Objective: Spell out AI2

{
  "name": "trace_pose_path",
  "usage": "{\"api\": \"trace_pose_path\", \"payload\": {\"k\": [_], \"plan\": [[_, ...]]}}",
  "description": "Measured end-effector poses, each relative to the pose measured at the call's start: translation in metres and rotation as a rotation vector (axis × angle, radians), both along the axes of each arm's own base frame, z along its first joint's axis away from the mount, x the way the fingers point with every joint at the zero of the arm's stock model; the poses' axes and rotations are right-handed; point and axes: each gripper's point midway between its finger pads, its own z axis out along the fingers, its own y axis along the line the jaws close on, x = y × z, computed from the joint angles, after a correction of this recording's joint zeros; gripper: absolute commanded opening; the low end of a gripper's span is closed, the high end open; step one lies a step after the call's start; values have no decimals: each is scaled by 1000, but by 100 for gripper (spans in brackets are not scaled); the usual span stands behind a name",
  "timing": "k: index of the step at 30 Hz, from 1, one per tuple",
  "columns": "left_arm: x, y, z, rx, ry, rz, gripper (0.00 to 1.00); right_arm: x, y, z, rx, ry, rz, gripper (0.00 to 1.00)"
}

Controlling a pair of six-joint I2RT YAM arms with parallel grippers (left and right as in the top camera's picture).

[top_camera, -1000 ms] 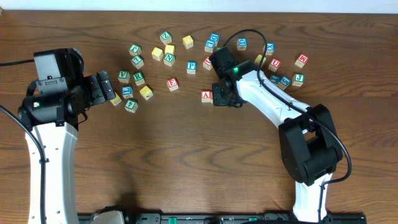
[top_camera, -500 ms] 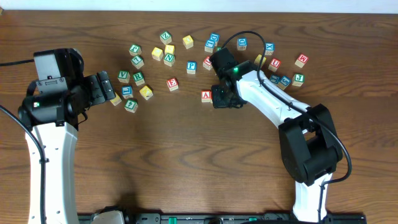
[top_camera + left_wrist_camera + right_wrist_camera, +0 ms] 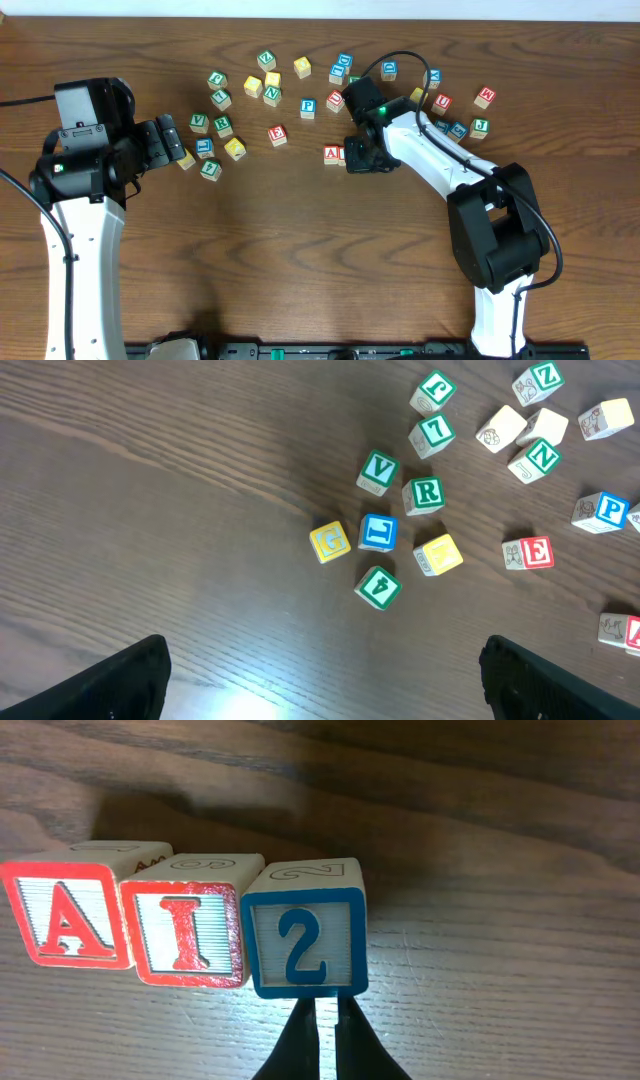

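Task judged all but done. In the right wrist view 3 blocks are seen in a row on the table [image 3: 500, 970], touching side by side. The red A block [image 3: 65, 915] is at 9 o'clock, the red I block [image 3: 185, 928] in the middle and the blue 2 block [image 3: 305, 942] at 3 o'clock, so "AI2" is spelled L to R.

The row is slightly uneven, w/ the 2 set a bit lower in frame. The right pincer [image 3: 327, 1032] is seen at 6 o'clock of the 2, fingers nearly closed, nothing gripped. Contact w/ the block can't be told.

The left pincer [image 3: 175, 145] is spread wide and empty, well apart at approx 9 o'clock of the row, near the spare blocks [image 3: 427, 494].

Left to do, prob.: right arm to be backed off, maybe a small straightening.
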Motion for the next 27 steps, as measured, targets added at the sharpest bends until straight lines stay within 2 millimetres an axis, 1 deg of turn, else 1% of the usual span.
{"api": "trace_pose_path", "payload": {"k": [13, 21, 27], "plan": [[0, 0, 0, 0, 0, 0, 98, 1, 3, 0, 11, -7, 36, 1], [0, 0, 0, 0, 0, 0, 98, -8, 16, 1, 78, 31, 126, 3], [0, 0, 0, 0, 0, 0, 97, -11, 22, 2, 98, 38, 136, 3]]}}
